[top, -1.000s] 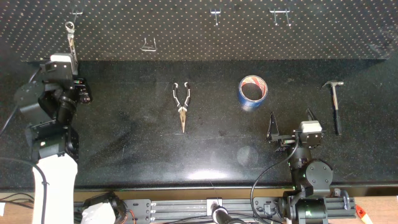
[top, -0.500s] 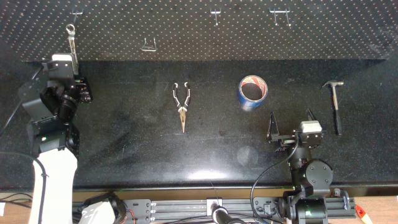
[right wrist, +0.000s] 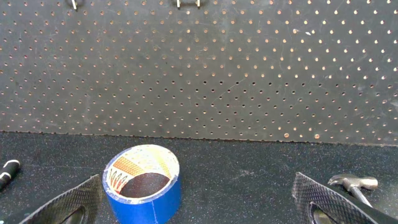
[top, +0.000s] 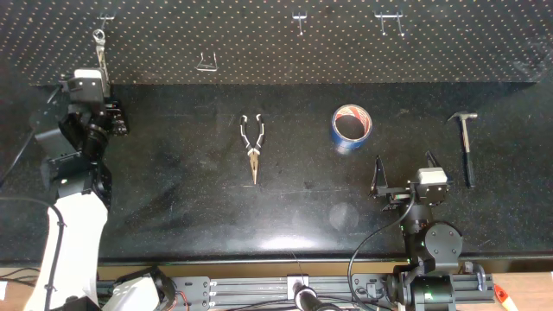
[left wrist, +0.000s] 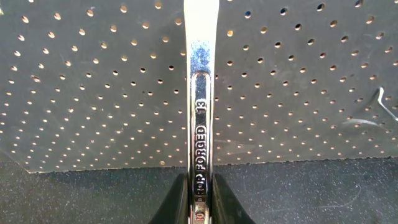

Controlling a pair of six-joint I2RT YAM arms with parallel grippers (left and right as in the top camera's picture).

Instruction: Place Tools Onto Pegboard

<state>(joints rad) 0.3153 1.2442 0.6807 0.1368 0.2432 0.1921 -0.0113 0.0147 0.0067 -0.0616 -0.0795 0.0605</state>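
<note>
Wrench (top: pixel 100 50): bright steel, held upright by its lower shank in the left gripper (left wrist: pixel 199 210), whose jaws are pinched narrow on it. The upper end stands close before the pegboard (top: pixel 346 52), near and below the hook (top: pixel 105 17) at the board's far left. This placement is judged to be for hanging the wrench there.
Right gripper (top: pixel 403 173): jaws spread wide, holding nothing, low near the tape (top: pixel 351 127) and hammer (top: pixel 466 149).
Pliers (top: pixel 252 145): flat on the table (top: pixel 173 199), well apart from both grippers.
</note>
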